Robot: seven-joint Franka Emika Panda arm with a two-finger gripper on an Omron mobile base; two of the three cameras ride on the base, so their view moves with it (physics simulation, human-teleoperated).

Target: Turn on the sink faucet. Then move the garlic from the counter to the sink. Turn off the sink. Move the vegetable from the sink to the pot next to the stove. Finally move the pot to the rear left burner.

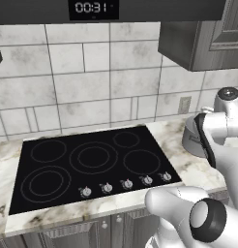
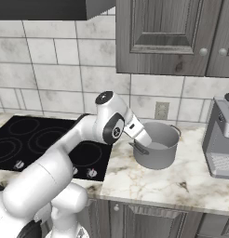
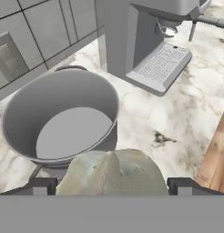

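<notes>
On the counter right of the stove (image 2: 37, 139), near the back wall, the pot (image 2: 158, 144) stands upright, grey, empty inside from what the hand view shows. My gripper (image 3: 113, 184) sits just short of the pot's near rim, jaws spread wide with the garlic (image 3: 111, 175) wedged between the two fingertips (image 3: 43, 185); the bulb spans the whole gap, so I'm holding it. Garlic is not yet over the pot opening, it's at the near rim. Coffee machine (image 3: 150, 41) stands on the counter beyond the pot, close to it but apart. In the right base view my forearm angles down to the pot's stove-side handle. Stove burners bare, knobs along its front edge.
</notes>
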